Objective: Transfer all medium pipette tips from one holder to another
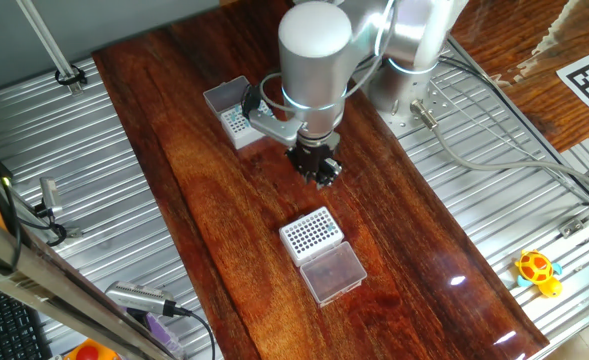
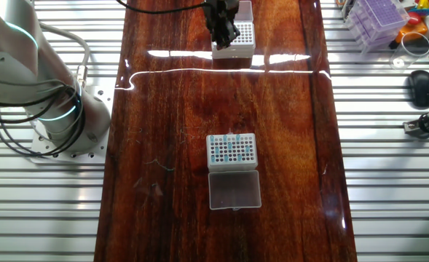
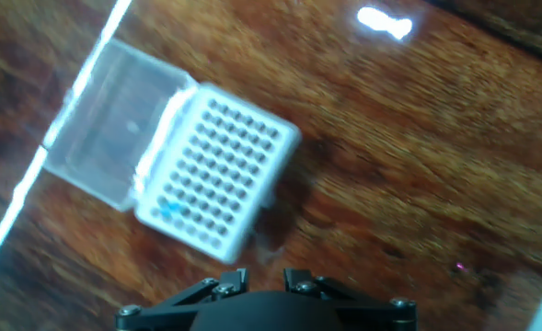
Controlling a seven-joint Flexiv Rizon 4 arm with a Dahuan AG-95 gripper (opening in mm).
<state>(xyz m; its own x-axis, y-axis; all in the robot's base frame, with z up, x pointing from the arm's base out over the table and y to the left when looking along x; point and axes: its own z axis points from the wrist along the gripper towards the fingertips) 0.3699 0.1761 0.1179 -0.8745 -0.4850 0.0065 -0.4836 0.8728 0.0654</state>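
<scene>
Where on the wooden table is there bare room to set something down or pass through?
A wide bare stretch lies between the rack with teal tips and the rack with dark holes. Bare wood also runs down both long sides of the table. It is crowded at the dark-hole rack, where the hand hangs.
</scene>
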